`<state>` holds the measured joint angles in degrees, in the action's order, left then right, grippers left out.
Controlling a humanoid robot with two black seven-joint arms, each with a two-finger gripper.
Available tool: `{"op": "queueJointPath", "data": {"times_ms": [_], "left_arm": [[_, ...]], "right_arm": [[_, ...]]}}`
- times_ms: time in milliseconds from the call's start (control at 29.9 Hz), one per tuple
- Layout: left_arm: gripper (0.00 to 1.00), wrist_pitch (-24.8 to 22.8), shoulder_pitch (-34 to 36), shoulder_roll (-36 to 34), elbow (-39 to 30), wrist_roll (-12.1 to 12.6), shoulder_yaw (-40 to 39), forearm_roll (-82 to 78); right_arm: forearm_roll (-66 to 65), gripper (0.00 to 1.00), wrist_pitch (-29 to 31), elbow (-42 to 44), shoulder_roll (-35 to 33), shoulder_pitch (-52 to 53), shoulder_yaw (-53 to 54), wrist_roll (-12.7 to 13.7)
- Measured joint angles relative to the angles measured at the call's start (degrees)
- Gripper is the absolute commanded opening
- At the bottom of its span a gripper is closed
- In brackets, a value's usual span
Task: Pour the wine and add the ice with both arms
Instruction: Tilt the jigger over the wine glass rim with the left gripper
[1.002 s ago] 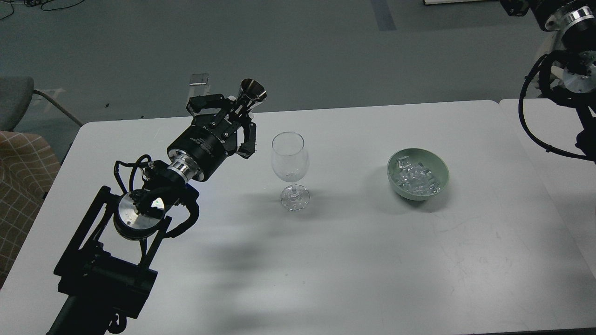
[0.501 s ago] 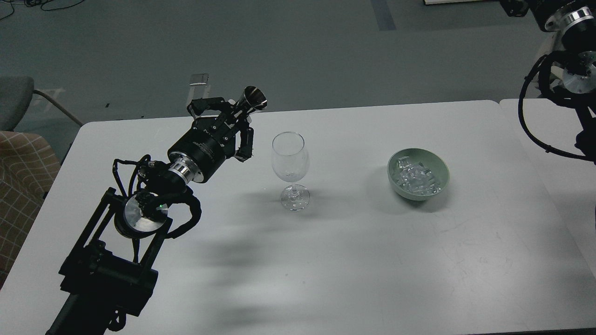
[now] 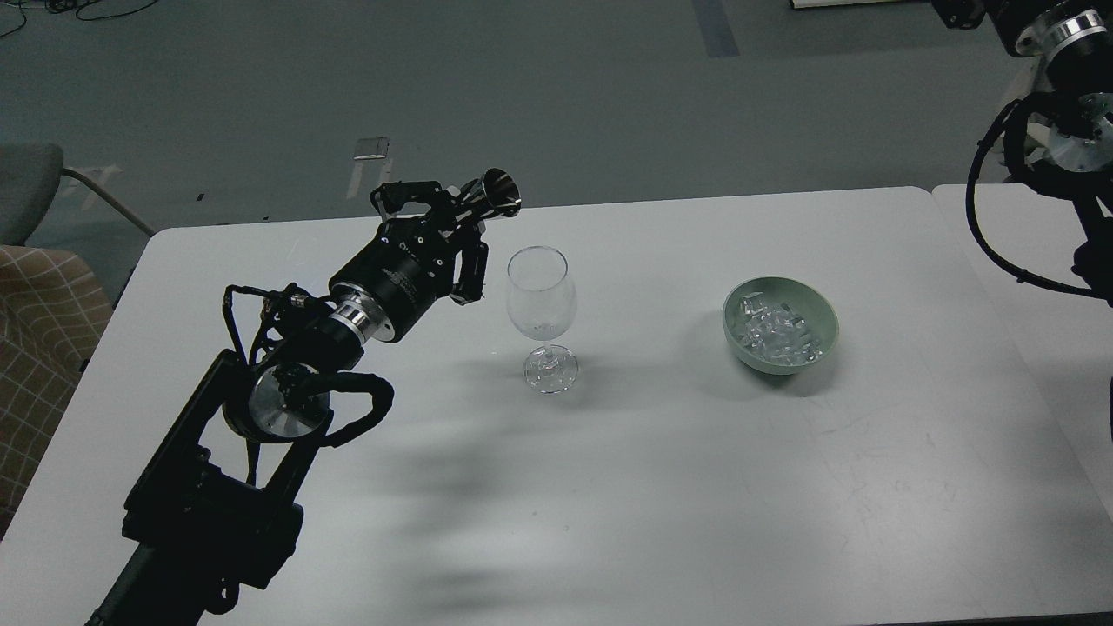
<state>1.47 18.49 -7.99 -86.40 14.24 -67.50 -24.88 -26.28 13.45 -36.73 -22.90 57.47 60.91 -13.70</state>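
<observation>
A clear stemmed wine glass (image 3: 542, 311) stands upright near the middle of the white table (image 3: 661, 487). My left gripper (image 3: 461, 217) is shut on a small silver metal cup (image 3: 497, 194), tilted with its mouth pointing right, just above and left of the glass rim. Several clear ice cubes (image 3: 776, 332) lie in a pale green bowl (image 3: 821, 310) to the right of the glass. My right arm (image 3: 1056, 139) shows at the top right edge; its gripper is out of view.
A second white table (image 3: 1035, 261) adjoins on the right. A chair with a checked cushion (image 3: 43, 322) stands at the left edge. Grey floor lies beyond the table's far edge.
My left gripper has moved right and lower toward the glass rim, and the silver cup has tipped further toward the glass. The right arm, glass and bowl have not moved.
</observation>
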Motion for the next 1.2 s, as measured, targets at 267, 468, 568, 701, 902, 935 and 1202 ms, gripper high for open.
{"op": "queueJointPath", "data": {"times_ms": [267,468,568,701,902,935,1202], "left_arm": [[0.00,-1.1,-0.1,0.0,0.0,-0.1,0.1,-4.2],[0.00,-2.1,-0.4,0.0,0.0,-0.2,0.1,-6.9],[0.00,-2.2,-0.5,0.0,0.0,-0.2,0.1,-7.0],[0.00,-2.2,-0.3,-0.1,0.0,-0.2,0.1,-7.2],[0.00,-2.3,-0.2,0.0,0.0,-0.2,0.1,-9.5],[0.00,-2.3,-0.2,0.0,0.0,-0.2,0.1,-9.6],[0.00,-3.1,-0.4,-0.1,0.0,-0.5,0.1,-12.3]], "right_arm": [[0.0,1.00,0.0,0.0,-0.2,0.0,0.0,0.0],[0.0,1.00,0.0,0.0,-0.1,-0.1,0.0,0.0],[0.0,1.00,0.1,0.0,-0.1,-0.1,0.0,0.0],[0.0,1.00,0.1,0.0,-0.3,-0.1,0.0,0.0],[0.0,1.00,0.1,-0.1,-0.3,-0.2,0.0,0.0],[0.0,1.00,0.1,-0.1,-0.3,-0.2,0.1,0.0],[0.0,1.00,0.1,-0.1,-0.3,-0.2,0.1,0.0]]}}
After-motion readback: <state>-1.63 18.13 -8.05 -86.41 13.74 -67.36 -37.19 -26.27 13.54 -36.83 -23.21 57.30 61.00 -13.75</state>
